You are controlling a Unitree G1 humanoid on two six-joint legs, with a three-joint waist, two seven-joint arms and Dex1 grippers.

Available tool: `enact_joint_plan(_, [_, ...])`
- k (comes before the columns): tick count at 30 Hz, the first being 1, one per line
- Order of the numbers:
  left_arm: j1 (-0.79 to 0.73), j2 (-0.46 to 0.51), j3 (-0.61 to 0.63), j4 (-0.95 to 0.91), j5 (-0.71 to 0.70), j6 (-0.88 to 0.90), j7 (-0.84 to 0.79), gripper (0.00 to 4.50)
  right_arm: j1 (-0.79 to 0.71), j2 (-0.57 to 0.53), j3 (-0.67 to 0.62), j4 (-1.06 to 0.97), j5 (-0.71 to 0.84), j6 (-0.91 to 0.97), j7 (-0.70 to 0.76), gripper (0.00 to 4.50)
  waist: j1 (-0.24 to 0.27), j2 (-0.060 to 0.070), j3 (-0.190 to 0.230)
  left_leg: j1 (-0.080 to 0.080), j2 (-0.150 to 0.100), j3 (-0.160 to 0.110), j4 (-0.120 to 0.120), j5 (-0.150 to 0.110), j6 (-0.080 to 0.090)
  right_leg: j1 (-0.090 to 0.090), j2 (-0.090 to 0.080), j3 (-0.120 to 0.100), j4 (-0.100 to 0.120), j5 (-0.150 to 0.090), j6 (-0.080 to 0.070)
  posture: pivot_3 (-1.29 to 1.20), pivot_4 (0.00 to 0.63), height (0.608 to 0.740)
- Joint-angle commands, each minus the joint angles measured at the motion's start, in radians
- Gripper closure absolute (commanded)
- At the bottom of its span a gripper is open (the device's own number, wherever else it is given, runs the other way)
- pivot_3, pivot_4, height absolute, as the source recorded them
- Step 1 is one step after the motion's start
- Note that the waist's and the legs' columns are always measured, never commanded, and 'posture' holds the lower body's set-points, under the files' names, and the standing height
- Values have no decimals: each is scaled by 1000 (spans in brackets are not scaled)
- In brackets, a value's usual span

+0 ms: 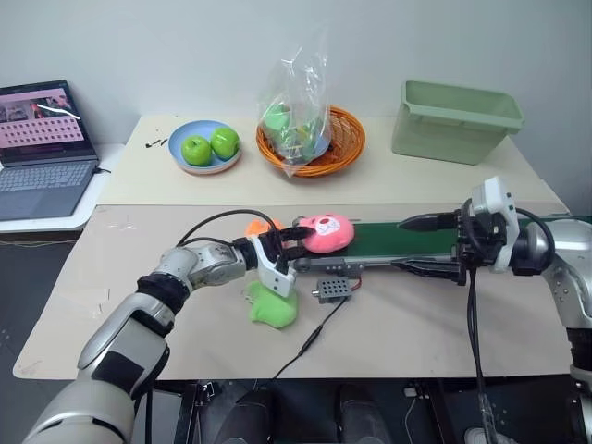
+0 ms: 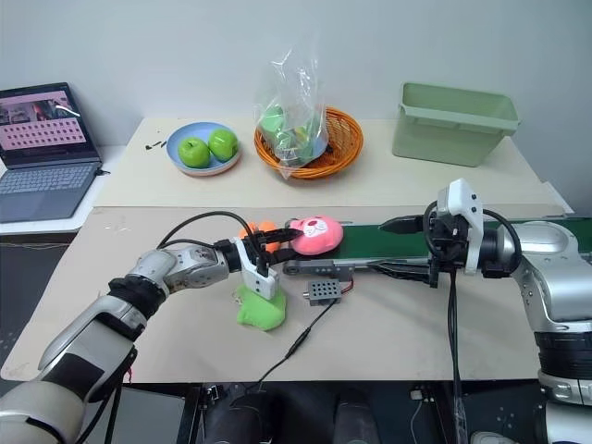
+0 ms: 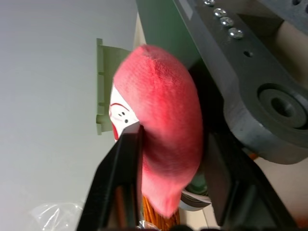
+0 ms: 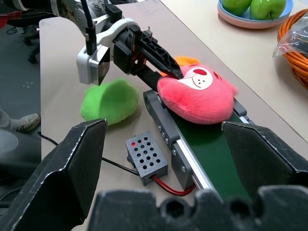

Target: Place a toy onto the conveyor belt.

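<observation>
Far left: a laptop (image 1: 42, 148) lay open, its screen pink with rows of small marks, none readable. Next along the back: a blue plate (image 1: 204, 157) bearing two green apples (image 1: 210, 146), then an orange wicker basket (image 1: 312, 141) holding a clear plastic bag (image 1: 298, 106) of green items, no print legible. At the left end of the conveyor belt (image 1: 393, 239) sat the toy (image 1: 327, 233), pink, with a small stitched face and no tag or writing to be read. Reached in from the left, the left gripper (image 1: 298, 238), one finger on each side of the toy's near end; from the left wrist view, fingers (image 3: 126, 163) close against the plush, though could not tell whether pinching or just loosened. Just beside it: an orange plush (image 1: 259, 226) behind and a lime green plush (image 1: 274, 306) in front. Below the belt frame, a small grey perforated box (image 4: 146, 158) with a red wire, unlabelled. Farther right, the right gripper (image 1: 427, 244) straddled the belt, fingers spread wide, holding nothing. Back right: a pale green bin (image 1: 453, 120), unmarked.
</observation>
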Motion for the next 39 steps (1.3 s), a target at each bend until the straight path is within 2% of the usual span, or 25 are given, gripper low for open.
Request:
enact_joint_plan(1, [5,-1,7,-2,-52,-2,-46,679,-29,-22,-11,-16,13,-3,10,0,0,0,0,0,0,0,0,0,0,0,0,0,0,0,0,0,150,740])
enact_joint_plan(2, [8,-2,15,1,-72,6,-60,604,-31,-22,-9,-14,12,-3,11,0,0,0,0,0,0,0,0,0,0,0,0,0,0,0,0,0,150,740])
enact_joint_plan(4, [14,-6,33,6,-114,26,-93,77,-34,-22,-7,-10,11,-5,14,0,-1,0,0,1,0,0,0,0,0,0,0,0,0,0,0,0,150,740])
enact_joint_plan(9, [47,-1,110,-23,-309,68,-257,77,-52,-22,4,4,4,-7,25,0,-11,0,0,1,0,0,0,0,0,1,0,0,1,0,0,0,150,740])
enact_joint_plan(14, [147,-22,229,-127,-685,211,-566,77,-81,-21,25,25,-4,-17,41,0,-19,0,0,1,0,0,0,0,0,0,0,1,1,0,0,0,150,740])
enact_joint_plan(17, [220,-13,338,-238,-896,455,-721,77,-108,-8,44,43,-7,-30,53,0,-21,0,0,1,1,1,0,0,0,-1,0,2,1,0,0,0,150,740])
enact_joint_plan(20, [305,10,443,-449,-1188,766,-902,77,-135,15,66,76,-17,-47,62,0,-25,0,0,1,2,0,1,0,1,-1,0,1,1,0,0,0,150,740])
enact_joint_plan(25, [405,61,536,-713,-1436,1153,-987,77,-177,41,98,129,-36,-75,83,0,-23,0,0,1,3,0,2,-1,1,0,0,2,1,0,0,0,150,740])
enact_joint_plan(27, [466,90,557,-816,-1475,1242,-988,77,-203,57,113,156,-44,-88,93,0,-23,0,0,1,2,0,2,-1,1,0,0,2,1,0,0,0,150,740])
enact_joint_plan(30, [521,86,609,-910,-1497,1288,-934,77,-235,74,130,195,-58,-107,113,0,-25,0,0,1,3,0,2,-1,1,0,1,3,1,0,0,0,150,740])
enact_joint_plan(39, [540,74,657,-991,-1516,1354,-911,77,-270,108,142,244,-77,-137,137,0,-16,0,0,2,3,0,2,0,1,0,1,3,0,0,0,0,150,740])
